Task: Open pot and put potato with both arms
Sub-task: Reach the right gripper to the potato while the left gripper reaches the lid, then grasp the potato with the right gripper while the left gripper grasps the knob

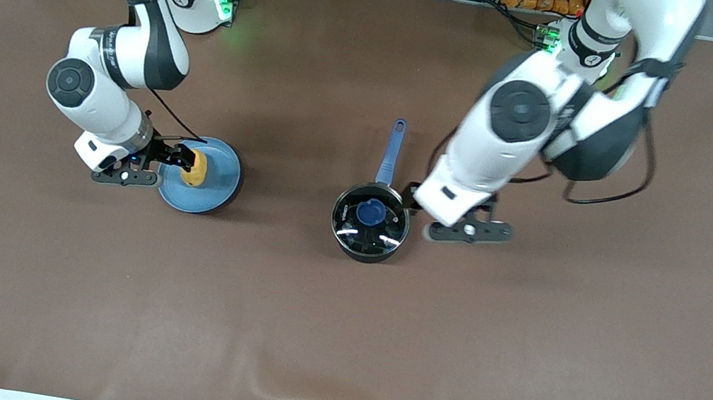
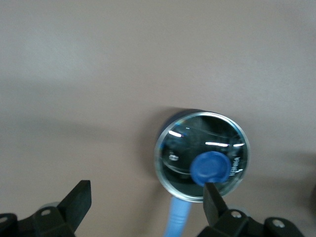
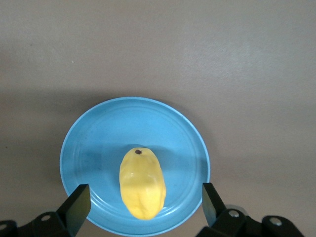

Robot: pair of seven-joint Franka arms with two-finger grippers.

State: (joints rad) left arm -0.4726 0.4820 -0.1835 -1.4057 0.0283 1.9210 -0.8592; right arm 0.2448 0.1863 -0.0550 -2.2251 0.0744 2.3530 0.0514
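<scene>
The black pot (image 1: pixel 371 222) stands mid-table with its clear glass lid and blue knob (image 1: pixel 371 213) on; its blue handle (image 1: pixel 391 152) points toward the robots' bases. My left gripper (image 1: pixel 414 196) is open and empty, high beside the pot toward the left arm's end. In the left wrist view the lid (image 2: pixel 202 148), knob (image 2: pixel 210 168) and handle (image 2: pixel 177 219) show, with the left gripper (image 2: pixel 146 200) beside the knob. The yellow potato (image 1: pixel 195 167) lies on the light-blue plate (image 1: pixel 215 188). My right gripper (image 1: pixel 183 157) is open at the plate's rim, with the potato (image 3: pixel 141 182) below its open fingers (image 3: pixel 79 202).
The plate (image 3: pixel 98 143) sits toward the right arm's end of the brown table mat (image 1: pixel 335 333). The mat's edge runs along the side nearest the front camera.
</scene>
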